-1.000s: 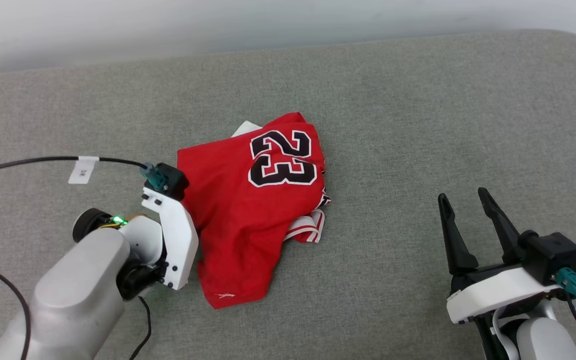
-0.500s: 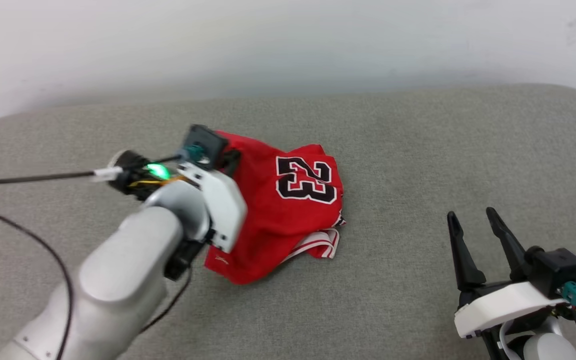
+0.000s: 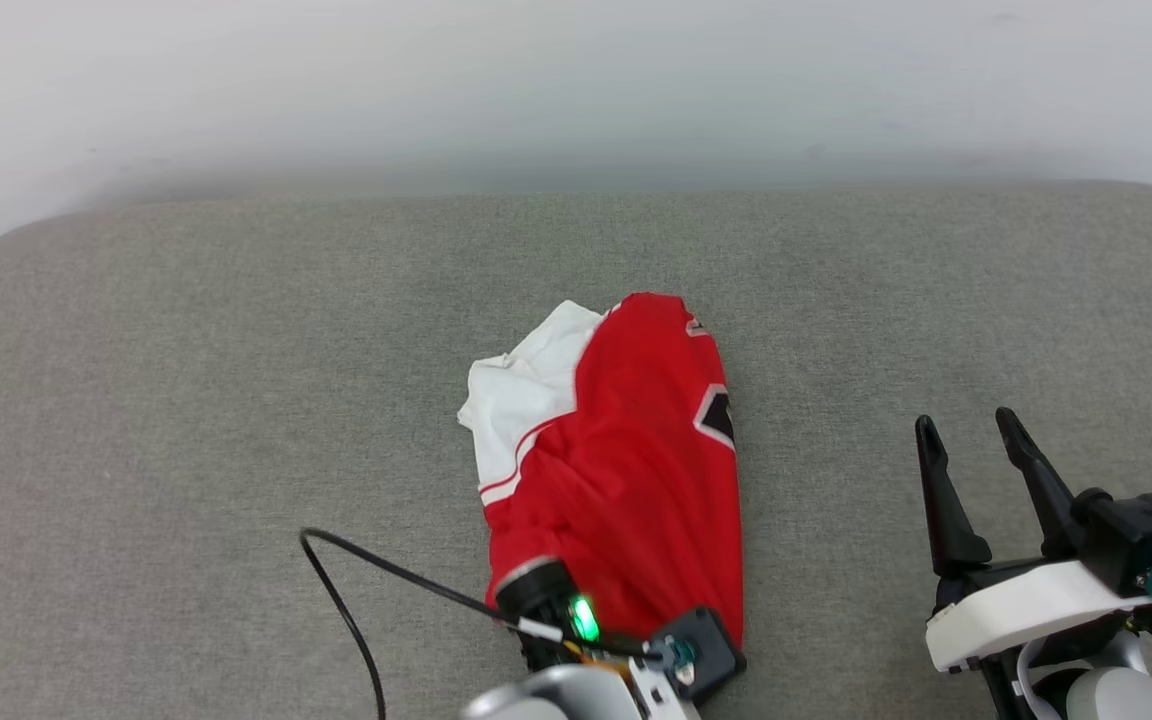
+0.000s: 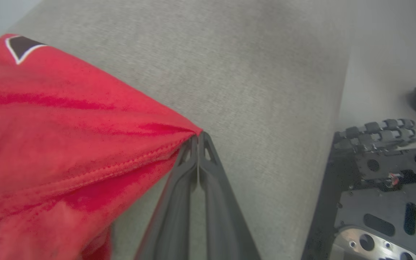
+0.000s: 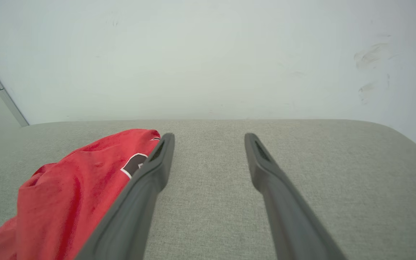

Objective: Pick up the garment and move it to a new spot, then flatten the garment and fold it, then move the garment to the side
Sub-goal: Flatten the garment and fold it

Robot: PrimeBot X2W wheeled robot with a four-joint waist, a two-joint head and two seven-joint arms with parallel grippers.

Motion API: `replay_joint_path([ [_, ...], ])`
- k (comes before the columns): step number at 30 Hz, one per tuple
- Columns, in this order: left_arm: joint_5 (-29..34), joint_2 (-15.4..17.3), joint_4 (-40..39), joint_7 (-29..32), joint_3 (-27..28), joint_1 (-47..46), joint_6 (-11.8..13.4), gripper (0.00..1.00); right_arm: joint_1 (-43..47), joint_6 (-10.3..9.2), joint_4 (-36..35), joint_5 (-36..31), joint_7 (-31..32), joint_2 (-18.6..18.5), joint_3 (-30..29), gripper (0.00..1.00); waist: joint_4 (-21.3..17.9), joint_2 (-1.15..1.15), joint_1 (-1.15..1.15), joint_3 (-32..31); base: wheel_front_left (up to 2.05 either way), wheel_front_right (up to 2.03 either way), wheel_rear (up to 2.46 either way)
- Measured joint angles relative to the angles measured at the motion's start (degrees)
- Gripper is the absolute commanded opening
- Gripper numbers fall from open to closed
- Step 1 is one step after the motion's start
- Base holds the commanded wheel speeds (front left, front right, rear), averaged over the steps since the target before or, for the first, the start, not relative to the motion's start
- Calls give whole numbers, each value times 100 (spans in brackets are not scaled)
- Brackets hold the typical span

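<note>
Left jaws pinch the garment [image 4: 49,126], right jaws spread beside it.

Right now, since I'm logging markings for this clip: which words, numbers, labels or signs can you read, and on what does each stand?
No text can be read in full.
On the red garment: only a fragment of black, white-edged lettering shows at its right edge. The rest is hidden in the folds, so it is unreadable.
On the black cable: a white tag, too small to read.
</note>
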Motion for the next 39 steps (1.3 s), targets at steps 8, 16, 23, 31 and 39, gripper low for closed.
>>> replay_joint_path([
  [8,-267,-269,412,-215,-146,459,-208,100,-4,0,-113,-43,-2,1,31,100,89,0,0,-37,0,0,0],
  [16,-393,-302,42,-1120,602,350,335,100,143,0,-136,-93,100,0,-60,100,226,0,0,-352,0,0,0],
  [23,-545,-43,-403,-1505,1308,389,991,100,251,-1,-203,-108,176,0,-125,100,303,0,0,-544,0,0,0],
  [31,-958,597,-467,-1458,2269,243,1461,100,261,0,-382,-109,224,1,-180,100,311,0,-1,-384,0,0,0],
  [39,-1662,1204,91,-659,2611,-182,753,100,43,0,-486,-152,209,1,-183,100,214,0,0,102,0,0,0],
])
